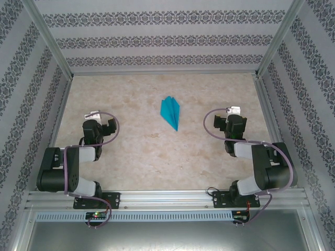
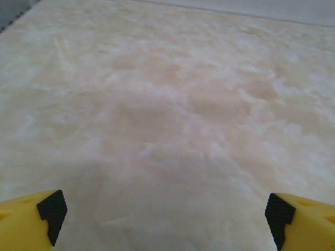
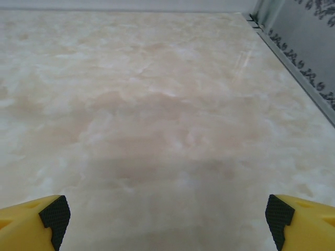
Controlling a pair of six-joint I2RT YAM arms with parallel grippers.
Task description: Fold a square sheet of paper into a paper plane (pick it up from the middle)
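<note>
Paper plane: I see a teal-blue folded dart lying flat on the worktop, about mid-depth and slightly right of centre. Its narrow point aims back toward the arm bases and its wider end toward the far wall.
Plane and hands: it lies between the two arms, a little farther out than either hand and apart from both. Nothing touches it.
Left hand: jaws spread wide with nothing between them. On my wrist feed the left fingers are yellow and sit at the bottom corners, each tipped with a black pad facing inward, over bare marbled surface.
Right hand: also spread wide and holding nothing. The right fingers show the same yellow with black tips at the bottom corners, over bare surface.
Left arm: folded back on the left side of the worktop, its hand end well left of the plane.
Right arm: folded back on the right side, its hand end well right of the plane.
Worktop surface: pale beige with a marbled pattern.
Surroundings: patterned walls close in three sides. On the right wrist feed a metal rail runs along the worktop's right edge, under the patterned wall.
</note>
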